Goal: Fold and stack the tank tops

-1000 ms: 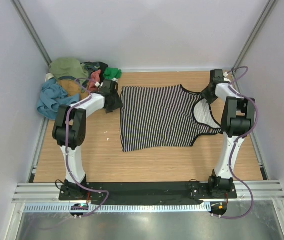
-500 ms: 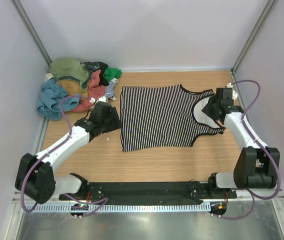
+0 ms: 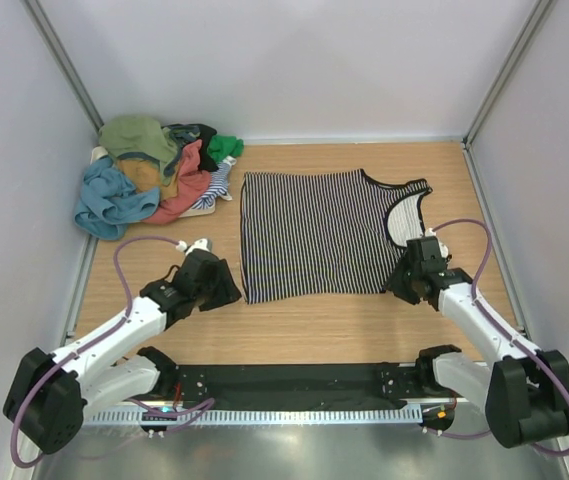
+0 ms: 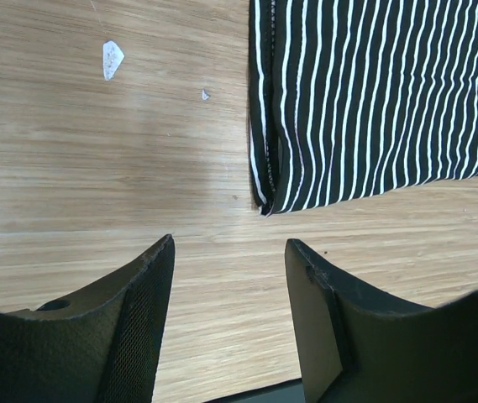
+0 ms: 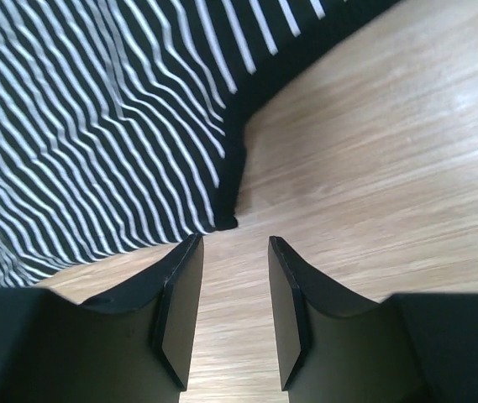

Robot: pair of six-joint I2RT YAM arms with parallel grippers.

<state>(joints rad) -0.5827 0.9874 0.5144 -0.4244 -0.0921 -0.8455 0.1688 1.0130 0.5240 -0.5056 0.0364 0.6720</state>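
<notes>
Both half-open, empty, left gripper [image 4: 230, 243], right gripper [image 5: 235, 240], beside striped top [image 3: 314, 235]

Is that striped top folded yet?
No, the striped tank top lies spread out flat at full size on the wooden table.

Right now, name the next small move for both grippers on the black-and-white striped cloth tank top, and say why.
Probably ease both forward to pinch the near corners: the striped tank top lies flat, and the open left gripper and right gripper each sit just short of one.
</notes>
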